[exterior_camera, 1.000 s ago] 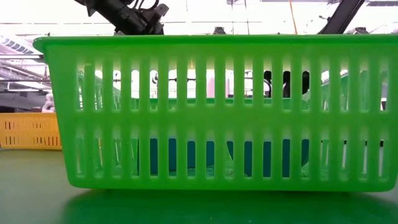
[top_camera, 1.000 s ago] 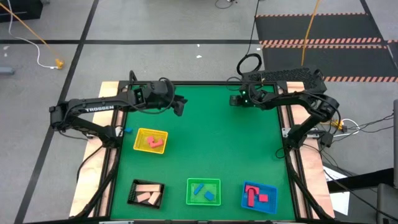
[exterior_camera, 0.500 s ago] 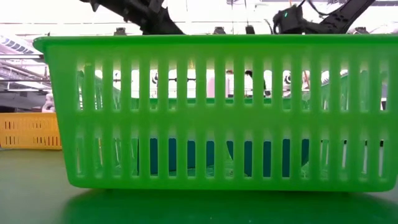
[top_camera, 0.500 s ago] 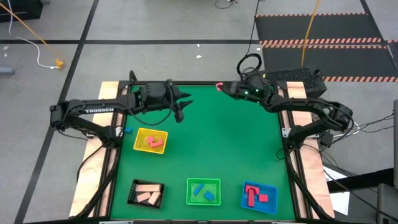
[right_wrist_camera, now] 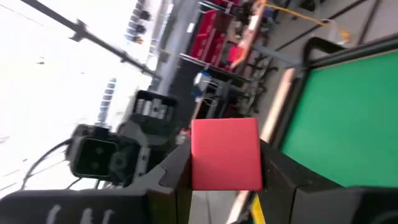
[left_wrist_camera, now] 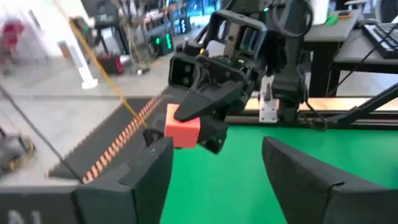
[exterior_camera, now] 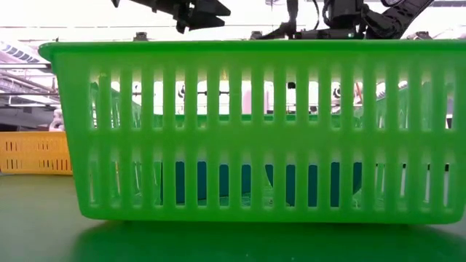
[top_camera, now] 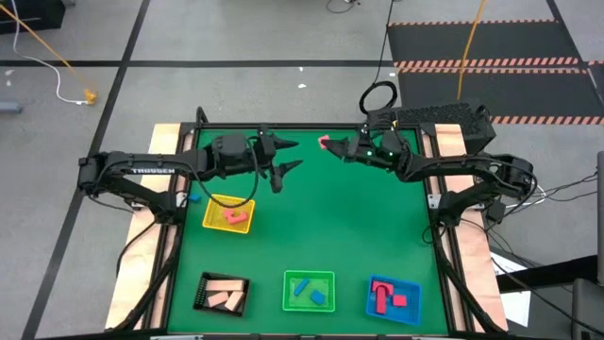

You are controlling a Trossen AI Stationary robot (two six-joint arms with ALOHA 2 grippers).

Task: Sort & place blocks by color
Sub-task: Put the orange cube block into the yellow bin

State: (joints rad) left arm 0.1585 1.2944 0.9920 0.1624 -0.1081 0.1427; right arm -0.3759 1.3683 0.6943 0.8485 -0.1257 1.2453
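Above the table's far middle, my right gripper [top_camera: 329, 144] is shut on a small red block [right_wrist_camera: 225, 154], also seen as the red block [left_wrist_camera: 182, 127] in the left wrist view. My left gripper [top_camera: 294, 155] faces it from the left. Its fingers are open with nothing between them, a short way from the block. Other blocks lie in trays: pink ones in the yellow tray [top_camera: 229, 214], cream ones in the black tray [top_camera: 224, 295], blue ones in the green tray [top_camera: 310, 290], and red ones in the blue tray [top_camera: 394, 297]. My right gripper pinches the red block by two opposite faces [right_wrist_camera: 196, 163] between its two fingers. The fingers lie about level and point toward the table's left. The block sits at the fingertips, lifted clear of the table.
The green mat [top_camera: 359, 227] lies bare in the middle and on the right between the arms and the row of trays at the near edge. In the low view a green slotted basket [exterior_camera: 247, 131] fills the front and hides most of the table.
My right gripper has risen from the mat near the far right, tipped from pointing down to about level and swung toward the table's left, carrying the red block clear. My left gripper has moved right toward it, rolled and opened.
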